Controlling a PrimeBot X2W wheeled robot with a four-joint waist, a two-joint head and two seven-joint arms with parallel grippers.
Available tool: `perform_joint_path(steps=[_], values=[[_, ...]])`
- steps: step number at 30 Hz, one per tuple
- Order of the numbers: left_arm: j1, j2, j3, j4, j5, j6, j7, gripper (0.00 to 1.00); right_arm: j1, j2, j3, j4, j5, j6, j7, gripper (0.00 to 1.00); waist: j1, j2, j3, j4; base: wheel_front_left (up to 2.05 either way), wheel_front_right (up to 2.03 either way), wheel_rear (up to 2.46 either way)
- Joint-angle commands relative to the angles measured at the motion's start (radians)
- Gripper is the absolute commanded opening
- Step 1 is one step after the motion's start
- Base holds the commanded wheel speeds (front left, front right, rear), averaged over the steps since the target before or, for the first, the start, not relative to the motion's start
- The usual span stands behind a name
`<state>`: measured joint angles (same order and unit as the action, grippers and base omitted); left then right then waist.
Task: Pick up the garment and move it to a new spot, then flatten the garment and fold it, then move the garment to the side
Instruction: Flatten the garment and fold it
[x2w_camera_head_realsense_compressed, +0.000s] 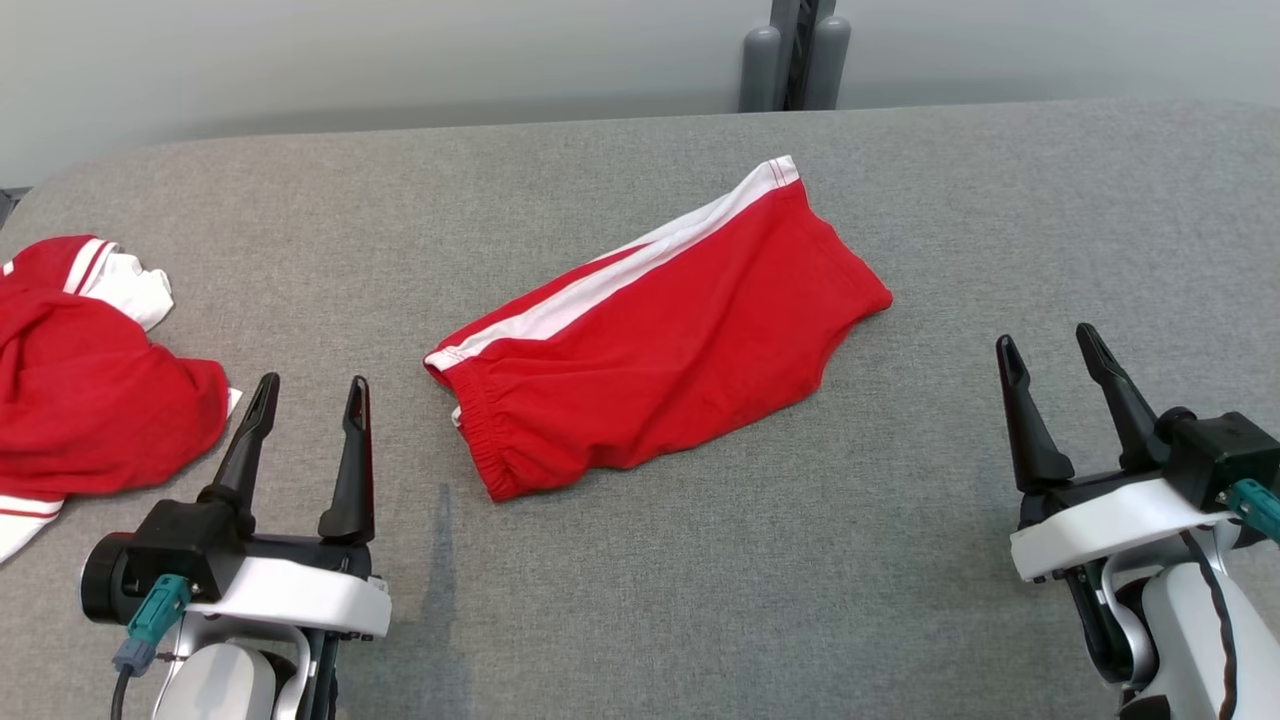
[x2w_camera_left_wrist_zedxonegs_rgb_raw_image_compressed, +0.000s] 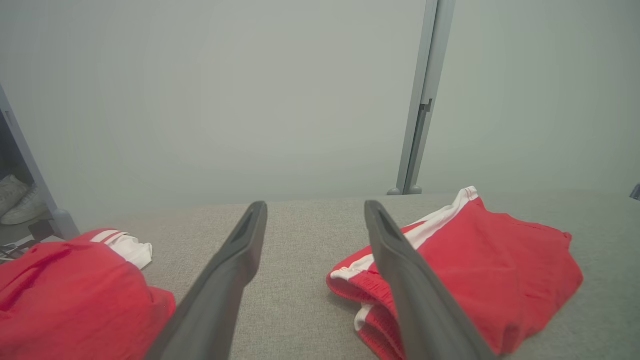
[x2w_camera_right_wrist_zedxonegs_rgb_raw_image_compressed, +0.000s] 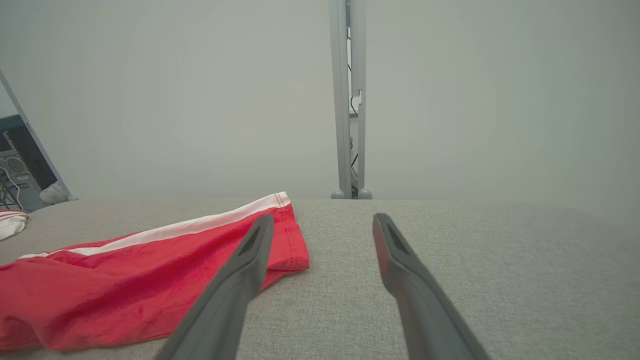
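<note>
Head view. Left gripper (x2w_camera_head_realsense_compressed: 313, 382) well above the table at the near edge, fingers apart, nothing between them. Right gripper (x2w_camera_head_realsense_compressed: 1046, 336) the same: fingers spread, empty. Red shorts (x2w_camera_head_realsense_compressed: 660, 350) lie on the grey table (x2w_camera_head_realsense_compressed: 640, 620) between the two tools, ahead of both. The elastic waistband is nearest the left gripper, just ahead and to its right. The leg hem is farther off, ahead and left of the right gripper. The white side stripe runs along the far edge. A second red garment (x2w_camera_head_realsense_compressed: 90, 400) sits bunched just to the left of the left gripper.

Left wrist view. Left gripper fingers open over bare cloth. The waistband end of the shorts (x2w_camera_left_wrist_zedxonegs_rgb_raw_image_compressed: 490, 270) is to the right, partly behind the right finger. The bunched garment is at lower left. A grey post (x2w_camera_left_wrist_zedxonegs_rgb_raw_image_compressed: 425, 100) stands beyond the table.

Right wrist view. Right gripper fingers apart. The shorts' hem corner (x2w_camera_right_wrist_zedxonegs_rgb_raw_image_compressed: 280, 240) lies just behind the left fingertip, with open table ahead and to the right.

Judgement: the pick-up is not yet begun. To do it well, pinch the waistband corner with the left tool and the hem corner with the right, taking all layers at once. Come in low and keep clear of the bunched garment. Lift evenly so the shorts hang straight and lie down flat.
</note>
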<state>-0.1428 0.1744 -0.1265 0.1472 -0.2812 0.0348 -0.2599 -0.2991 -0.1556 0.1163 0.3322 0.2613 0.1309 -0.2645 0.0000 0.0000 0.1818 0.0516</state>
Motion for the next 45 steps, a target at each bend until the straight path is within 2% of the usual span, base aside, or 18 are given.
perform_joint_path(steps=[1, 5, 12, 21, 29, 30, 31, 32, 37, 45], values=[[-0.011, 0.004, 0.000, 0.002, 0.007, -0.008, -0.003, 1.00, -0.013, -0.008, -0.003, 0.004, -0.001, 0.000, -0.002, 1.00, 0.0000, 0.0000, 0.004, 0.003, 0.00, 0.00, 0.00], [-0.043, 0.005, -0.008, 0.006, 0.007, -0.012, -0.002, 1.00, -0.065, -0.030, -0.038, 0.055, -0.011, 0.000, 0.010, 1.00, 0.0000, 0.0000, 0.027, 0.027, 0.00, 0.00, 0.00], [-0.113, -0.013, -0.013, 0.001, 0.011, -0.024, -0.003, 1.00, -0.217, -0.074, -0.057, 0.200, -0.019, 0.000, 0.024, 1.00, 0.0000, 0.0000, 0.094, 0.116, 0.00, 0.00, 0.00], [-0.166, -0.051, -0.011, -0.007, 0.027, -0.054, -0.003, 1.00, -0.401, -0.098, 0.055, 0.461, 0.001, 0.000, 0.047, 1.00, 0.0000, 0.0000, 0.159, 0.208, 0.00, 0.00, 0.00], [-0.172, -0.076, 0.010, -0.010, 0.047, -0.077, -0.003, 1.00, -0.470, -0.073, 0.108, 0.678, 0.028, 0.000, 0.079, 1.00, 0.0000, 0.0000, 0.170, 0.226, 0.00, 0.00, 0.00], [-0.171, -0.076, 0.014, -0.009, 0.051, -0.078, -0.003, 1.00, -0.472, -0.065, 0.116, 0.698, 0.033, 0.000, 0.093, 0.42, 0.0000, 0.0000, 0.170, 0.224, 0.00, 0.00, 0.00], [-0.169, -0.078, 0.018, -0.009, 0.054, -0.082, -0.003, 1.00, -0.475, -0.057, 0.125, 0.714, 0.042, 0.000, 0.099, 0.07, 0.0000, 0.0000, 0.169, 0.221, 0.00, 0.00, 0.00], [-0.168, -0.078, 0.021, -0.007, 0.056, -0.086, -0.003, 1.00, -0.479, -0.052, 0.131, 0.728, 0.050, 0.000, 0.103, 0.00, 0.0000, 0.0000, 0.168, 0.218, 0.00, 0.00, 0.00], [-0.168, -0.086, 0.031, 0.001, 0.070, -0.094, -0.003, 1.00, -0.479, -0.041, 0.164, 0.759, 0.094, 0.000, 0.081, 0.00, 0.0000, 0.0000, 0.156, 0.197, 0.00, 0.00, 0.00], [-0.136, -0.084, 0.048, 0.014, 0.089, -0.100, -0.003, 1.00, -0.392, -0.030, 0.184, 0.699, 0.174, 0.000, 0.008, 0.00, 0.0000, 0.0000, 0.110, 0.144, 0.00, 0.00, 0.00]])
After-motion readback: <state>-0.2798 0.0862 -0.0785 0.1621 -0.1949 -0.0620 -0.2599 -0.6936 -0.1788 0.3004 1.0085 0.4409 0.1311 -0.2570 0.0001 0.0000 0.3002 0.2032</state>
